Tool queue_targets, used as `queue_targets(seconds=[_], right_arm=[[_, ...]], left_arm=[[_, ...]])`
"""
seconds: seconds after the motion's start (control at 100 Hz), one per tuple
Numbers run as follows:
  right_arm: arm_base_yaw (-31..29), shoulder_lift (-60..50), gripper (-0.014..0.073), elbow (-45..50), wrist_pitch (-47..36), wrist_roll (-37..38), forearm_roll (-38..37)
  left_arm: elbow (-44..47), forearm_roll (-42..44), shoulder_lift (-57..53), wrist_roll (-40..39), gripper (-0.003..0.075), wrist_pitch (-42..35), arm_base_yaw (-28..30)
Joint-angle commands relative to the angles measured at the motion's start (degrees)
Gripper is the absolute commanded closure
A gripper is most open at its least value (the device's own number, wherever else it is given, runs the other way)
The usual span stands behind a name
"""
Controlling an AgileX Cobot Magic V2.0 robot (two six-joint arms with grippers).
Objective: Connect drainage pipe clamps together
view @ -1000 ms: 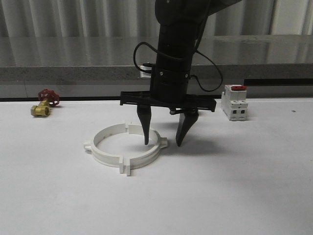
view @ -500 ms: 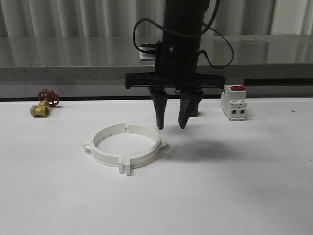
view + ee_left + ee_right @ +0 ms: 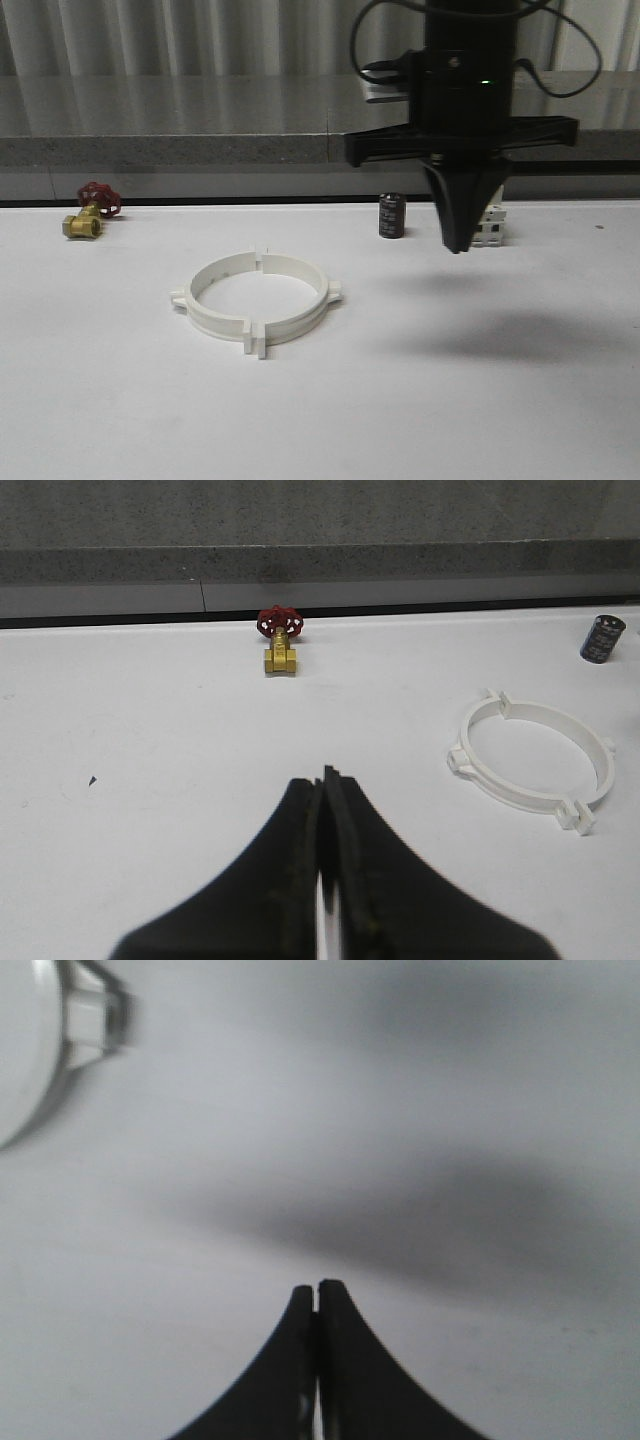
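The two white drainage pipe clamps lie on the white table joined into one ring, flanges meeting at the front and back. The ring also lies off to one side in the left wrist view, and a blurred edge of a clamp shows in the right wrist view. My right gripper hangs above the table to the right of the ring, apart from it, shut on nothing. My left gripper is shut and empty over bare table.
A brass valve with a red handwheel sits at the far left near the back edge. A small black cylinder and a white breaker stand at the back right, behind my right gripper. A grey ledge runs behind the table.
My right gripper rose from the ring's right side, closed its fingers and moved right. The ring stayed in place.
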Motion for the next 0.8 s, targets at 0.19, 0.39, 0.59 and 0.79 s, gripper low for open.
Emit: queue_targets(seconds=[0.19,0.39,0.59,0.79], right_arm=[[-10.22,-14.17,0.0654,11.62,-5.36,-1.51,-0.70],[-19.13,-21.37,0.0654,19.13,-9.26,-6.30,3.50],[-26.24,-28.75,0.0654,25.81,-11.30,-11.40,5.59],[-29.76,-38.46,0.0654,31.63,-15.09,-12.65,5.59]], left_arm=[[-1.47,-0.16,0.50,0.12,0.0741,-4.48,0.11],[-1.47,-0.16,0.50,0.12,0.0741,-4.48,0.11],[-1.47,-0.16,0.50,0.12,0.0741,-4.48,0.11],[-1.47,-0.16,0.50,0.12,0.0741,-4.48,0.11]])
